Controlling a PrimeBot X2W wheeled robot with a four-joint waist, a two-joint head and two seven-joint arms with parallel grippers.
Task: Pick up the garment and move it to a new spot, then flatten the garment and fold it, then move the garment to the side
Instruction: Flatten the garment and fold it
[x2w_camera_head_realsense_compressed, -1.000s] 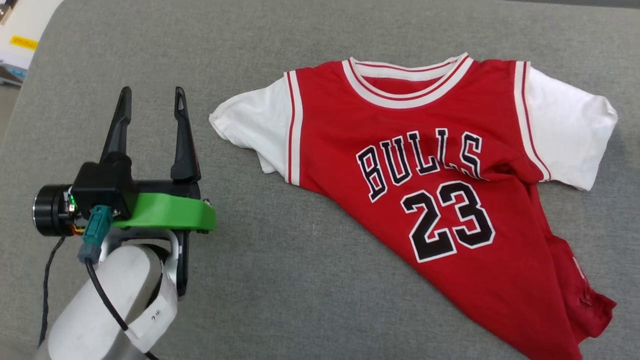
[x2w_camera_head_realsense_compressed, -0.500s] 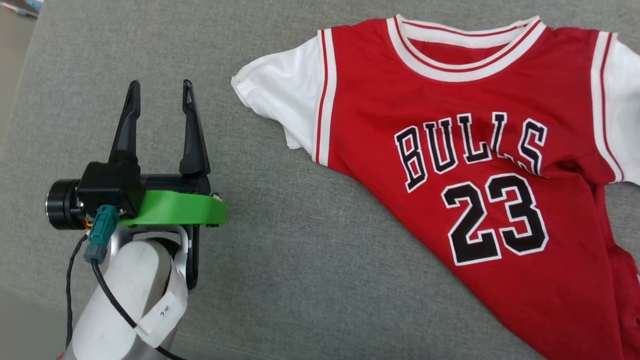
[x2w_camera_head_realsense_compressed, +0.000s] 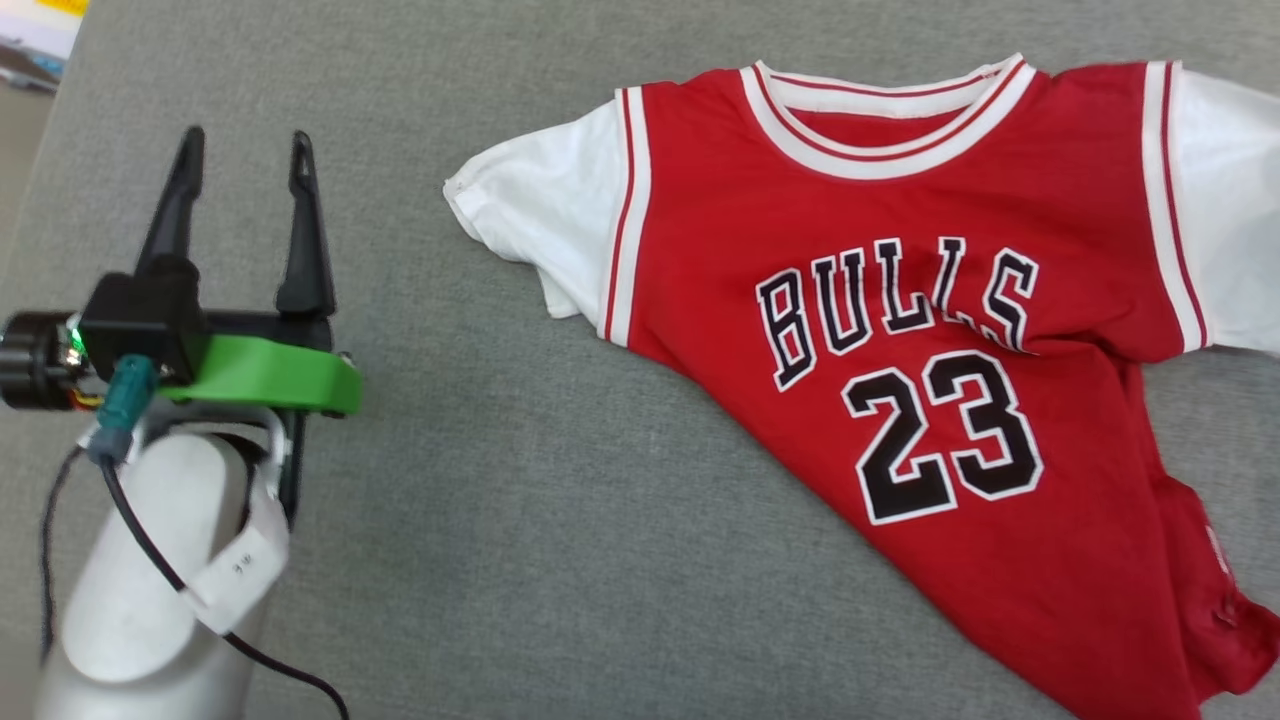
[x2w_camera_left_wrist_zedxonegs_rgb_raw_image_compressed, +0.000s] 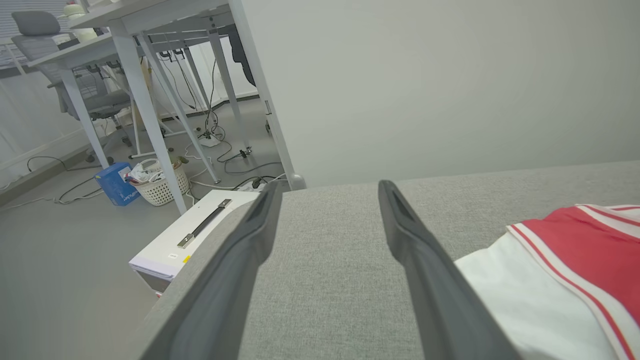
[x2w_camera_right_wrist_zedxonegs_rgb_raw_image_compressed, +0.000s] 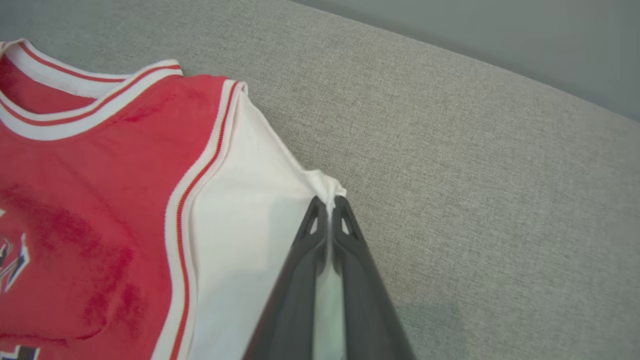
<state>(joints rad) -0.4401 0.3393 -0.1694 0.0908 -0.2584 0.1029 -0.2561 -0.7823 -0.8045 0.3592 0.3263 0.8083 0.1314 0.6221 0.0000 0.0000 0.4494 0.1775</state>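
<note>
At the garment, right hand has clamped its sleeve; left hand gapes empty.

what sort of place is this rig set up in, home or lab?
Most likely an office or lab, not a home: white-legged desks with loose cables trailing beneath, a grey office chair, and the garment lying on a grey fabric-covered work surface.
</note>
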